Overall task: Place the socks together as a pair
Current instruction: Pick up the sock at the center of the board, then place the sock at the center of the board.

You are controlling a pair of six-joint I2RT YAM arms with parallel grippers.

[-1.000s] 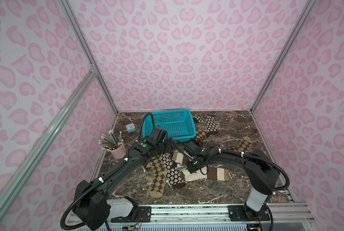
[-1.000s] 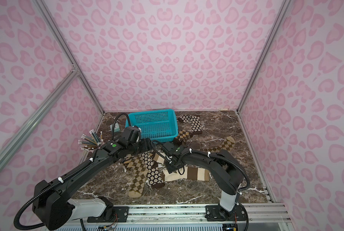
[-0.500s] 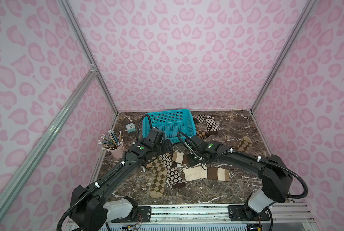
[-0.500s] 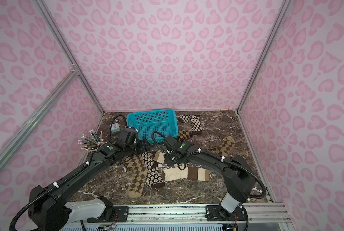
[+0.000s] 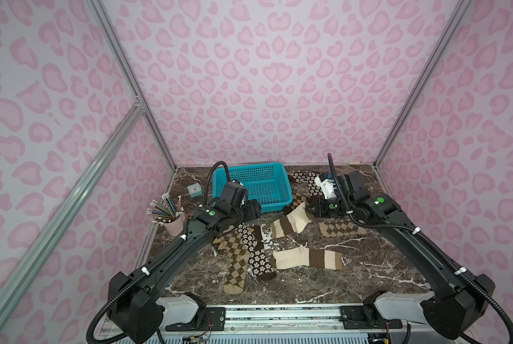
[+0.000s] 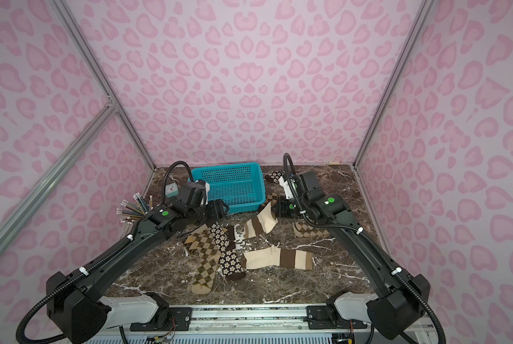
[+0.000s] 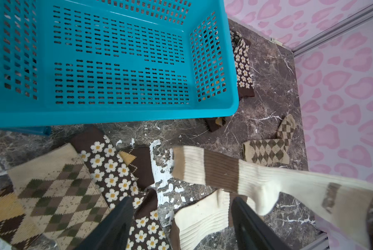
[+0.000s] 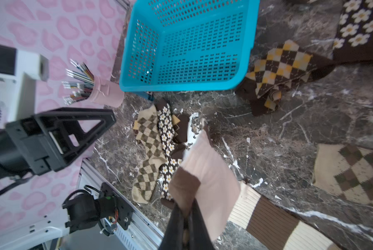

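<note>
The cream sock with brown stripes (image 5: 307,258) lies nearest on the marble bench (image 5: 368,268); its lifted twin (image 5: 291,222) hangs beyond, one end pinched in the right end effector (image 5: 312,208). Best lay it lengthwise on the mate. The left end effector (image 5: 253,210) stands wide, empty

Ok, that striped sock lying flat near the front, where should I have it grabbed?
Grip the flat sock at its cream end beside the flower sock, coming straight down from above: it lies flat on the table, so only a top pinch across its width gets fabric. The open left pincer looks nearest; the right pincer holds its mate.
</note>
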